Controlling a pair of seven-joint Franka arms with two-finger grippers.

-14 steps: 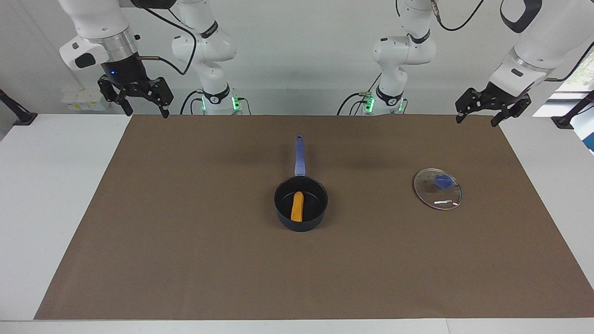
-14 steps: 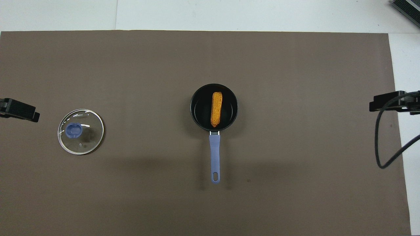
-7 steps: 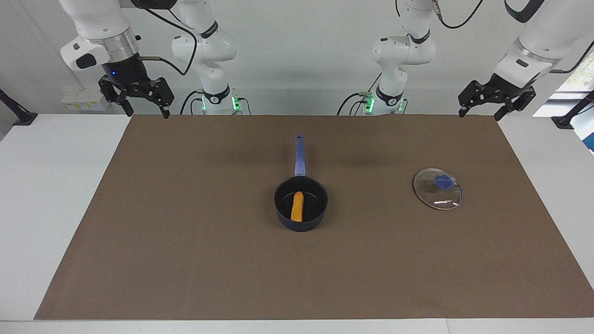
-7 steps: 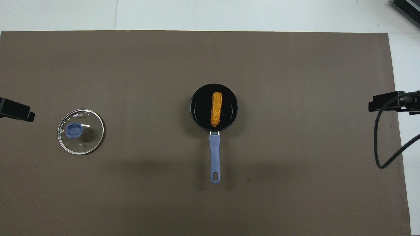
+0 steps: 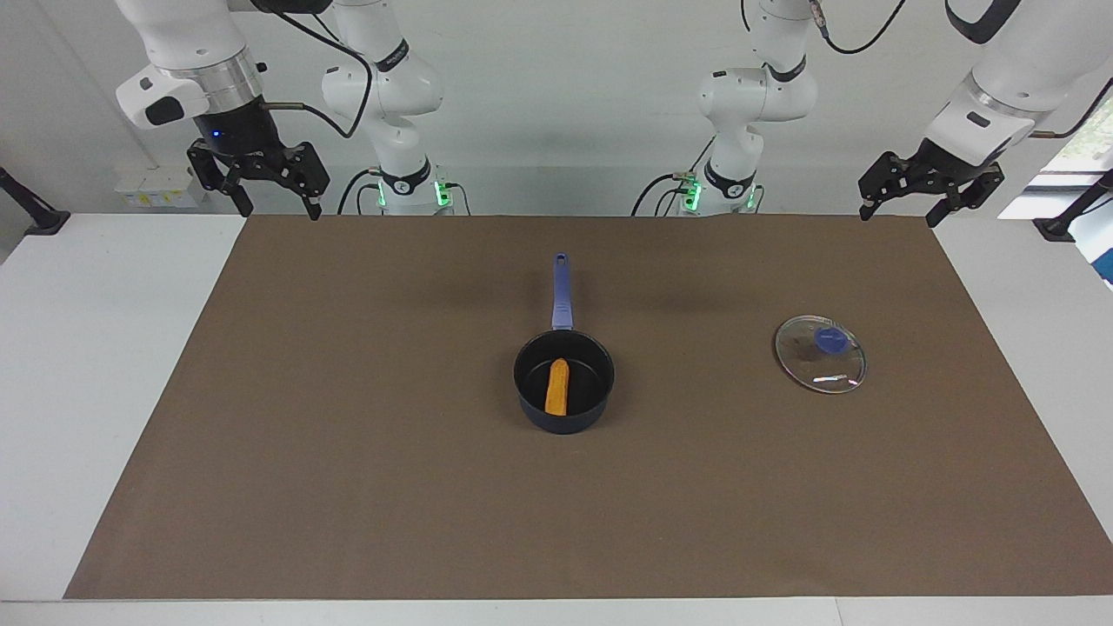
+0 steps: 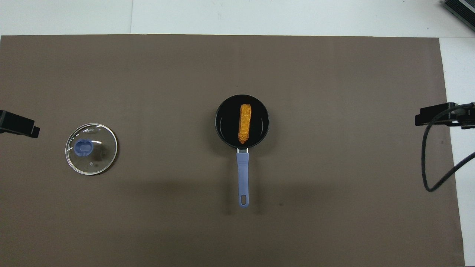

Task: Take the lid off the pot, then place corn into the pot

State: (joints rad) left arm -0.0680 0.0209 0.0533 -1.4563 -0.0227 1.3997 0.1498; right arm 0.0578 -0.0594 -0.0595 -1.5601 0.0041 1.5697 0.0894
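Note:
The dark navy pot (image 5: 524, 382) (image 6: 222, 131) stands in the middle of the brown mat, its blue-purple handle (image 5: 562, 291) (image 6: 242, 174) pointing toward the robots. The orange-yellow corn (image 5: 556, 387) (image 6: 244, 123) lies inside the pot. The glass lid (image 5: 820, 354) (image 6: 91, 148) with its blue knob lies flat on the mat toward the left arm's end. My left gripper (image 5: 900, 211) (image 6: 18, 128) is open and empty, raised over the middle of the mat's edge at its own end. My right gripper (image 5: 278, 209) (image 6: 438, 118) is open and empty, raised over the middle of the mat's edge at its end.
The brown mat (image 5: 348, 487) (image 6: 334, 222) covers most of the white table (image 5: 87, 348). A black cable (image 6: 426, 163) hangs from the right arm over the mat's edge.
The left gripper has risen a little. The right gripper has shifted slightly. The pot, corn and lid have not moved.

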